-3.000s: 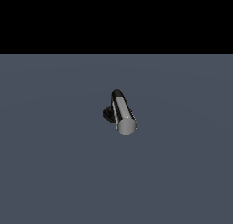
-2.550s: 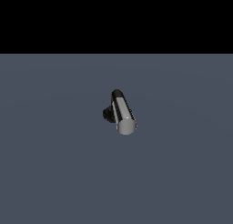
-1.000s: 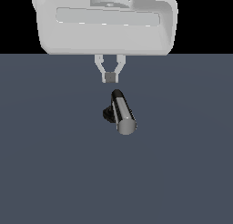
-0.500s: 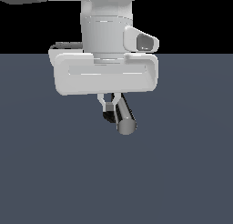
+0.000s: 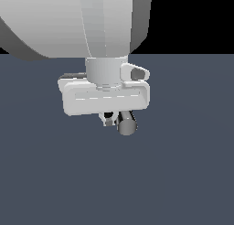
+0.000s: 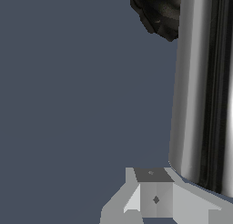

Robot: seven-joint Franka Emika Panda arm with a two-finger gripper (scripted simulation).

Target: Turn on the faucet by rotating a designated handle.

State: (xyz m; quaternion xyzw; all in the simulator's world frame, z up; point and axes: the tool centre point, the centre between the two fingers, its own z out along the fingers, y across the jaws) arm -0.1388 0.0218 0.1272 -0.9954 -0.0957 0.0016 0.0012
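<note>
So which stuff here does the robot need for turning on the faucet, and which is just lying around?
Needed:
- faucet, its black ribbed base
- handle, the shiny chrome bar
- end effector, down beside the handle

Just lying about:
- nothing, only the grey floor

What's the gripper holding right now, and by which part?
Cannot tell. The gripper is down beside the handle, one fingertip next to the chrome bar, but no closed grasp shows.
</note>
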